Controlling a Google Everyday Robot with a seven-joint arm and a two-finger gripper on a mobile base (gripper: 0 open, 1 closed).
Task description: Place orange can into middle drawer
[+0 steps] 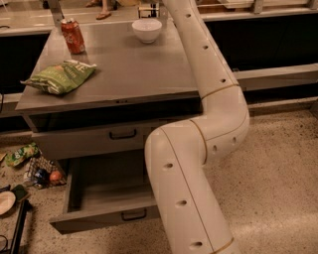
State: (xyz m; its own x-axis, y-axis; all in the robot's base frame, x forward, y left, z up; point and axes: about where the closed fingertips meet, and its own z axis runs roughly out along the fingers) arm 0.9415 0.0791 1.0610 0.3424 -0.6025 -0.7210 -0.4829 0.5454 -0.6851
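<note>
The orange can is out of view. My white arm (198, 149) rises from the lower right and reaches over the grey tabletop (124, 69) to the frame's top edge. My gripper (149, 7) is out of view past that edge, and a white bowl (147, 30) stands near my arm. The middle drawer (89, 141) has a grey front with a small black handle (122, 134) and sits under the tabletop, with a dark gap above it. The lowest drawer (99, 198) is pulled far out and looks empty.
A red cola can (73, 35) stands at the table's far left. A green chip bag (59, 77) lies at the left front. Clutter, including a green packet (20, 155) and a small basket (42, 171), lies on the speckled floor at the left. Dark shelving runs behind.
</note>
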